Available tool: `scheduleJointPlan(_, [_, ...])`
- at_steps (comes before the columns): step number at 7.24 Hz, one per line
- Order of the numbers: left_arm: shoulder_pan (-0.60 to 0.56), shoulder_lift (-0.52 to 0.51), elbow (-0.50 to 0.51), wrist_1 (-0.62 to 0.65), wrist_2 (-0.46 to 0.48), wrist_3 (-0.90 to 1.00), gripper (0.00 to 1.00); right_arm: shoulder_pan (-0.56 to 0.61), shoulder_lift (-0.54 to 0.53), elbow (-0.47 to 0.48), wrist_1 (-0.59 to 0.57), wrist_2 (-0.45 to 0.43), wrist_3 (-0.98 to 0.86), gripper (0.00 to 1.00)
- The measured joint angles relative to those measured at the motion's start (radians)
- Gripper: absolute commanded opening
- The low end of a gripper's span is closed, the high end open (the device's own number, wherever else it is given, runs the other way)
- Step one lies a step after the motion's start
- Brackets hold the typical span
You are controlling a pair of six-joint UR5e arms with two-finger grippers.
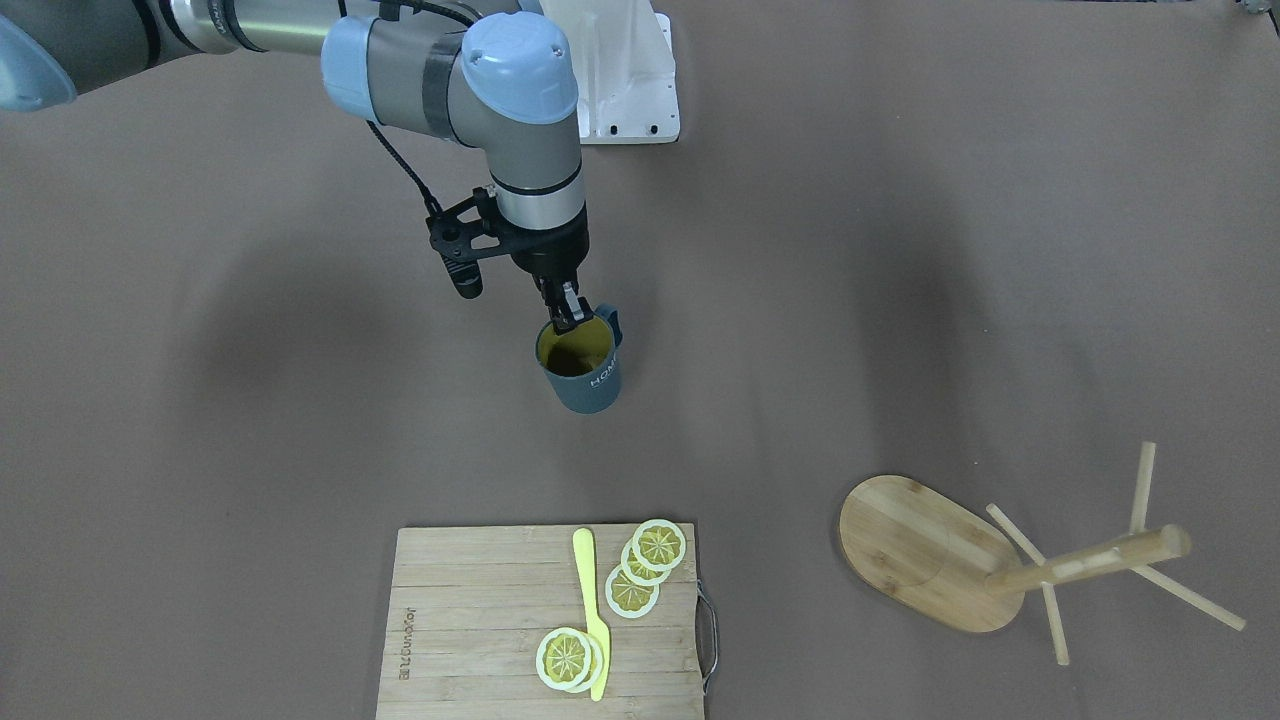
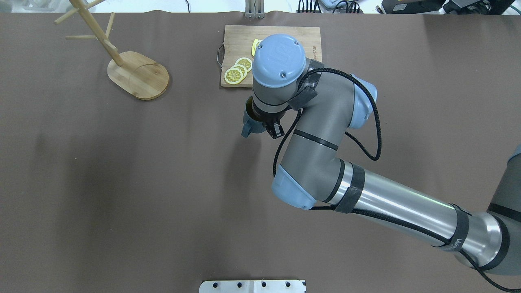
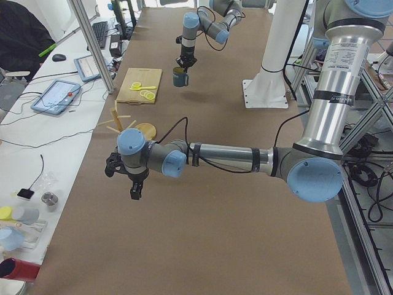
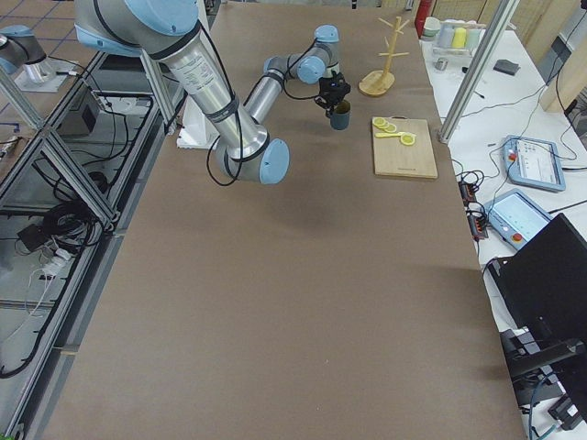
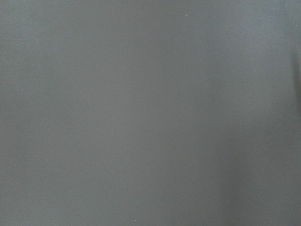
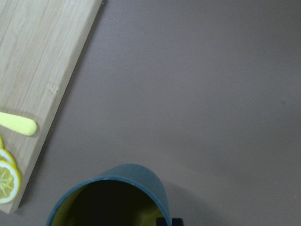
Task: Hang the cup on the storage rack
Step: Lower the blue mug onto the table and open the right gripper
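Note:
The slate blue-grey cup (image 1: pixel 583 372) with a yellow-olive inside is upright over mid-table. My right gripper (image 1: pixel 565 318) comes down from above and is shut on the cup's rim beside the handle (image 1: pixel 608 320), one finger inside. The cup is held up off the table. The right wrist view shows the cup's rim (image 6: pixel 113 186) at the bottom. The wooden storage rack (image 1: pixel 925 552) stands upright far off toward my left side, with bare pegs; it also shows in the overhead view (image 2: pixel 138 75). My left gripper (image 3: pixel 136 190) shows only in the exterior left view; I cannot tell its state.
A bamboo cutting board (image 1: pixel 470 620) with lemon slices (image 1: pixel 640 570) and a yellow knife (image 1: pixel 592 615) lies across the table beyond the cup. A white mounting plate (image 1: pixel 625 75) sits at the robot's base. The left wrist view shows only plain table surface.

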Motion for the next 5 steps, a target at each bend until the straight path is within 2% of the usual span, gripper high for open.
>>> scheduleJointPlan(2, [0.0,0.002,0.0,-0.005,0.0,0.0,0.98,-0.041,0.054,-0.068,-0.02,-0.019,0.15,0.0])
scheduleJointPlan(5, [0.0,0.004,0.0,-0.007,0.0,0.0,0.98,-0.093,0.093,-0.086,-0.05,-0.053,0.18,0.0])
